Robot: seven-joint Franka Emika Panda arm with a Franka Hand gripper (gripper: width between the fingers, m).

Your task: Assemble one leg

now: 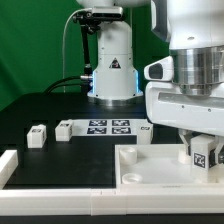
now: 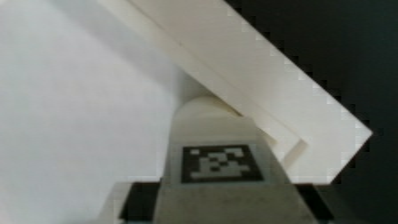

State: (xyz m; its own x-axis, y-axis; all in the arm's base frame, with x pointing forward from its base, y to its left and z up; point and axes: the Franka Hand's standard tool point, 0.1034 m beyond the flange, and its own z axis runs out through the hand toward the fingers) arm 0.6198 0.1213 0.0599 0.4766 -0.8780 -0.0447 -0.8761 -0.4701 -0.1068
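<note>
My gripper [image 1: 203,148] is shut on a leg [image 1: 200,153], a small white peg with a black-and-white tag. It holds the leg upright over the exterior view's right part of the large white square tabletop [image 1: 150,168]. In the wrist view the leg [image 2: 222,150] stands between my dark fingers [image 2: 146,200], with my gripper [image 2: 228,208] closed on its sides. The leg's far end points at the tabletop's white face [image 2: 71,100] next to its raised edge [image 2: 240,65]. I cannot tell whether the leg touches the tabletop.
Three more legs lie on the black table: two at the exterior view's left [image 1: 37,135] [image 1: 65,129] and one near its middle. The marker board [image 1: 108,126] lies behind them. A white rail [image 1: 10,165] stands at the front left. The arm's base [image 1: 112,70] is at the back.
</note>
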